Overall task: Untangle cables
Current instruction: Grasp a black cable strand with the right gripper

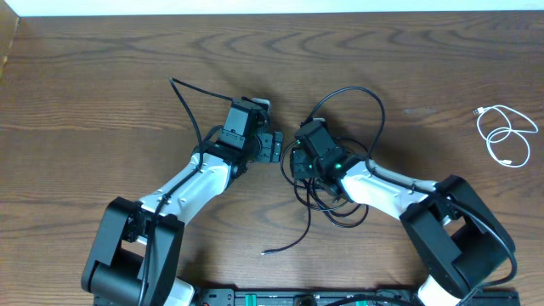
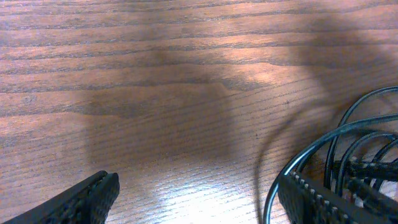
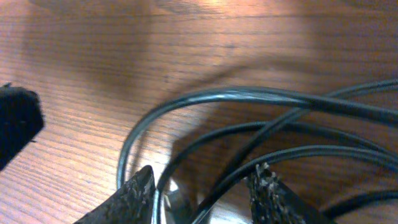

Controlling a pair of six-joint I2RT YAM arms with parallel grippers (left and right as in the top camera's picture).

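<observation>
Nearest the arm bases, one black cable (image 1: 289, 246) trails out of the tangle (image 1: 327, 200) toward the front edge of the desk (image 1: 102, 127) and ends in a small plug lying free on the wood. Just behind it is the tangle itself, several thin black cords looped over one another and partly hidden under the right wrist. The right pincer (image 1: 297, 160) is down in this knot. In its own view its fingers (image 3: 140, 193) stand apart, with a few cords crossing the gap between them, and none looks pinched. One cord curves close along the inner side of the finger at the left of that view. Just beside it, and almost tip to tip with it, the left pincer (image 1: 274, 146) is spread wide over bare wood — its wrist view shows nothing between the fingers, and the tangle's curves lie at the finger on the right of that view. Farther out, a big loop (image 1: 374, 100) of the right arm's own cable swings from its wrist back along the arm, above the desk. On the other side the left arm's own black cable bends from its wrist back along the arm. Farthest off — well apart from everything, near the right edge — the white cable (image 1: 507, 134) lies alone in a loose coil.
</observation>
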